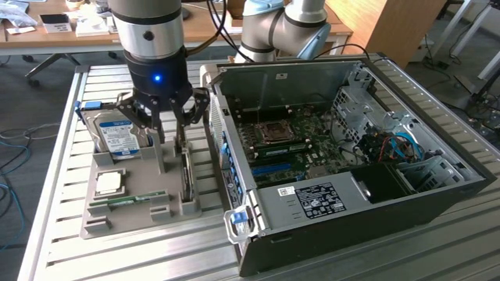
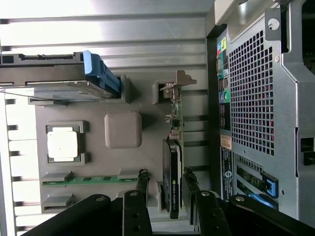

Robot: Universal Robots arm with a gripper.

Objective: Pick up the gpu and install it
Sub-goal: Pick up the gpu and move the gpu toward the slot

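The gpu (image 1: 186, 175) is a thin dark card standing on edge in a slot along the grey tray's (image 1: 125, 221) side nearest the computer case. In the wrist view the gpu (image 2: 173, 179) shows its black fan shroud, a green board edge and a silver bracket at the far end. My gripper (image 1: 170, 137) hangs just above the card. In the wrist view the gripper (image 2: 166, 179) is open, with one fingertip (image 2: 142, 178) on each side of the card and a gap to both. Nothing is held.
The tray also holds a silver hard drive (image 1: 117, 136) with a blue-white label, a CPU (image 1: 109, 182) and a green memory stick (image 1: 129, 199). The open computer case (image 1: 437, 193) lies on the exterior view's right, its motherboard (image 1: 285, 149) exposed. A slatted metal table (image 1: 62, 175) carries everything.
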